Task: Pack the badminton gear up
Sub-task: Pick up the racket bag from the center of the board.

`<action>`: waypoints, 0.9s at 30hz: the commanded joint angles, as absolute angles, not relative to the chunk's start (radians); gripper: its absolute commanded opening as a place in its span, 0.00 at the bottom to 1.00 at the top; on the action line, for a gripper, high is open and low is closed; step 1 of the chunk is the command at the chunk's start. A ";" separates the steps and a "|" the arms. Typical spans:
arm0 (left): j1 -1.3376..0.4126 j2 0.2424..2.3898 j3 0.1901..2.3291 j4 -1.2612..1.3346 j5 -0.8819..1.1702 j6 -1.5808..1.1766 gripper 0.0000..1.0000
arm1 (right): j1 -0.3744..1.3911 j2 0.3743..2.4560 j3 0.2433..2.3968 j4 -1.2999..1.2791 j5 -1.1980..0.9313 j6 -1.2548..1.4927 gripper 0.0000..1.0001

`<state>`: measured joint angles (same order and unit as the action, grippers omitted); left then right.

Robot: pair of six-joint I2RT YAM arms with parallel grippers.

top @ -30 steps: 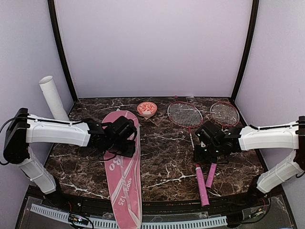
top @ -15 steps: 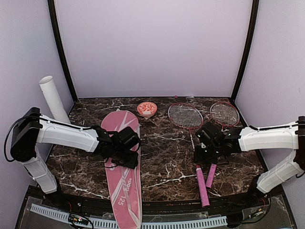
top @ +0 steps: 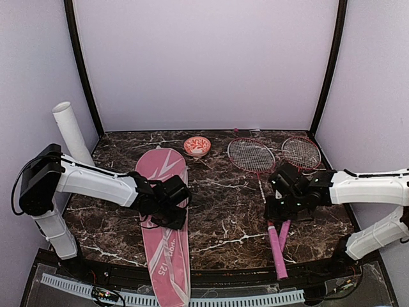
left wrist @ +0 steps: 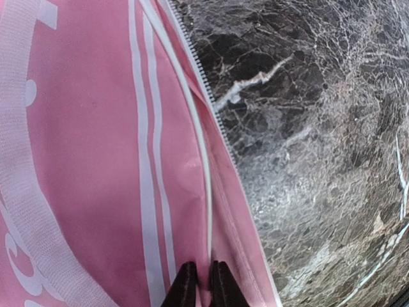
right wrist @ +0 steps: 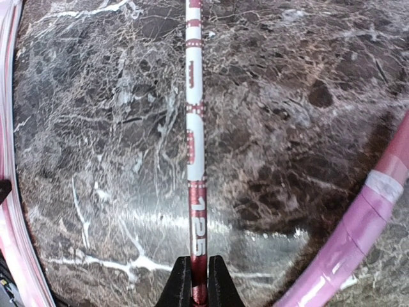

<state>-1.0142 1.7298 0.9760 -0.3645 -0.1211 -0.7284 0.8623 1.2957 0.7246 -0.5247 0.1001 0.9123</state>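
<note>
Grippers both closed: left gripper point(left wrist: 203, 289) pinched piped edge of pink racket cover point(left wrist: 83, 160), right gripper point(right wrist: 199, 281) clamped shaft of one racket point(right wrist: 194, 128)

You're looking into a robot test booth, the kind of cell you'd find in a lab. Plain lavender walls point(top: 204, 64) close it in at the back and both sides, with black posts point(top: 80, 70) in the corners. The table point(top: 217, 211) has a dark marble-pattern top. The left arm point(top: 89, 182) and right arm point(top: 364, 187) — white shells, black joints — stand at its near edge, behind a slotted white cable duct point(top: 192, 299).
</note>
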 commanded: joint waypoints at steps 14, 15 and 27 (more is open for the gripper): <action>-1.018 1.621 0.970 -0.440 -0.271 -0.803 0.00 | 1.150 1.091 0.736 -0.853 0.106 0.941 0.00; -1.019 1.608 0.967 -0.438 -0.279 -0.808 0.00 | 1.174 1.090 0.734 -0.864 0.117 0.951 0.00; -0.988 1.464 0.888 -0.371 -0.276 -0.846 0.00 | 1.375 1.028 0.775 -0.891 0.198 0.917 0.00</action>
